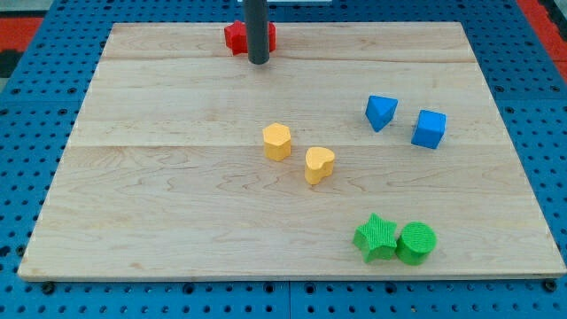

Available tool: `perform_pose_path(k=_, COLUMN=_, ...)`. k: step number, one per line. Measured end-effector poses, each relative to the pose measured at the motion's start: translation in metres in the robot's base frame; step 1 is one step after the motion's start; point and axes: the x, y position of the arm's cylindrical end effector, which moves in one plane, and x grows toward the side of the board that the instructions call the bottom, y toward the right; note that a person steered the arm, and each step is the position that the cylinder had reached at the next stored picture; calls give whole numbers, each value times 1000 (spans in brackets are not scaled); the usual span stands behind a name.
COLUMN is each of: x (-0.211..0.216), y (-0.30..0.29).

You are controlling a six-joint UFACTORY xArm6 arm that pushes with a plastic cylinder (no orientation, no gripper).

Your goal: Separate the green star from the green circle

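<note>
The green star [376, 237] lies near the board's bottom right, touching the green circle [416, 243] on its right. My tip [258, 61] stands at the view's top centre, just in front of a red block [237, 37] that the rod partly hides. The tip is far up and to the left of both green blocks.
A yellow hexagon-like block [277, 142] and a yellow heart block [319, 165] sit mid-board. A blue triangle block [381, 112] and a blue cube [430, 129] sit at the right. The wooden board [133, 221] rests on a blue pegboard.
</note>
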Motion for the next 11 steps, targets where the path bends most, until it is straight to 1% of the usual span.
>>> perform_pose_path(k=1, x=27, y=8)
perform_pose_path(k=4, x=27, y=37)
perform_pose_path(k=7, x=30, y=52)
perform_pose_path(k=8, x=87, y=57)
perform_pose_path(k=9, x=108, y=88)
perform_pose_path(k=11, x=108, y=92)
